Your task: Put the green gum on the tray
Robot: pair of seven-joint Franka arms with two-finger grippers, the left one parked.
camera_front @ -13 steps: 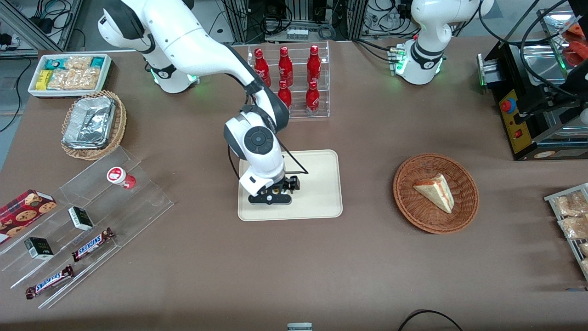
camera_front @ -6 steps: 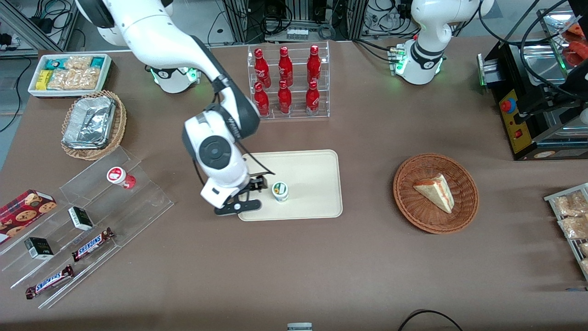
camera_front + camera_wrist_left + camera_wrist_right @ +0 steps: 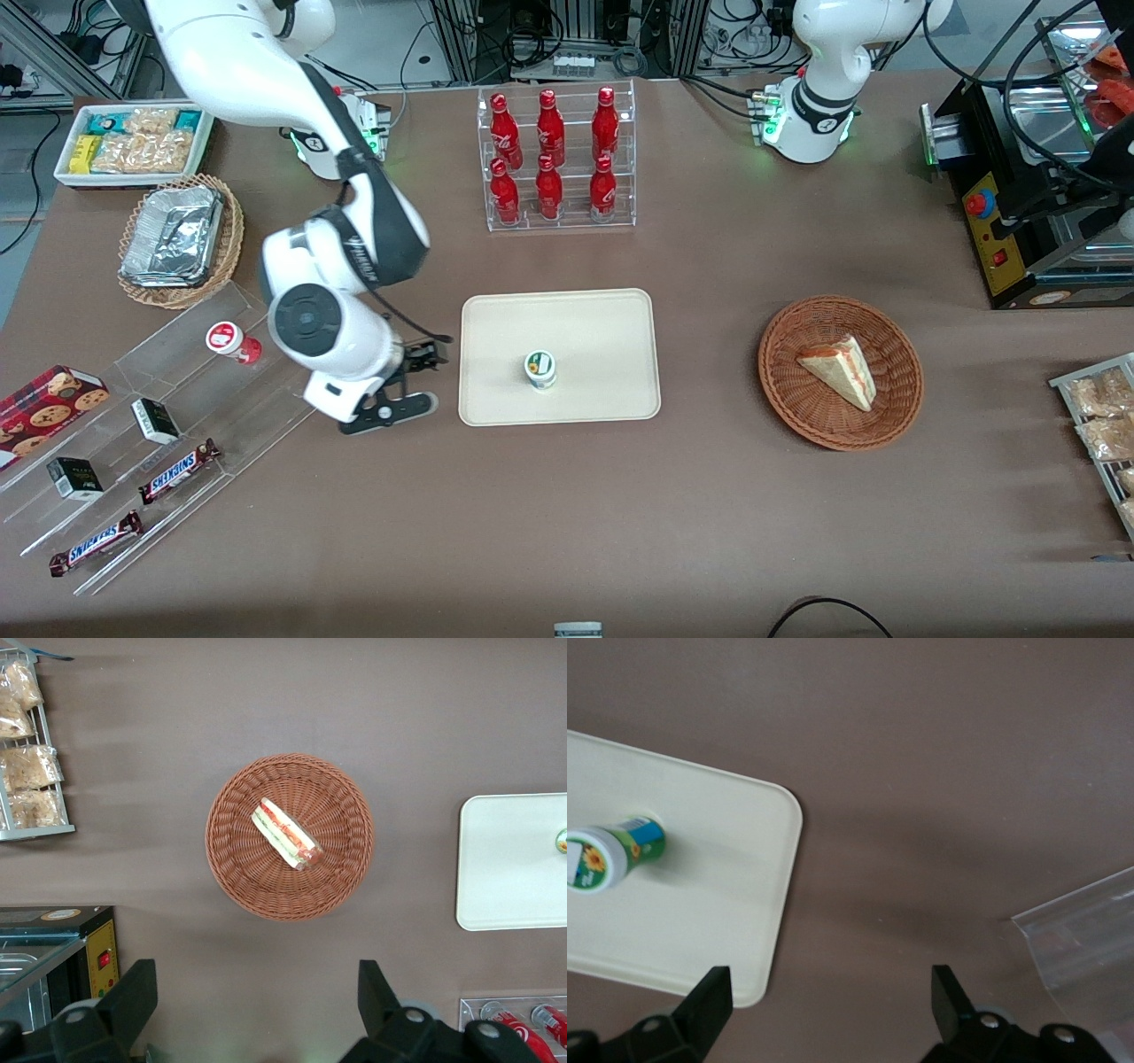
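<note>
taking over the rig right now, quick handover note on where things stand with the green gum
Pincer: open and empty, above bare table between the tray and the clear acrylic stand, off the tray's edge toward the working arm's end.
Green gum: standing upright on the tray, lid up, nothing touching it.
Done: gum is placed on the tray and released.
Left: nothing on the placement itself; probably only parking the arm.

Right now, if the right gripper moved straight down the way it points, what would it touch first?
Probably bare table: the gripper hangs open above it, between the tray and the clear rack. The green gum stands apart on the tray.
</note>
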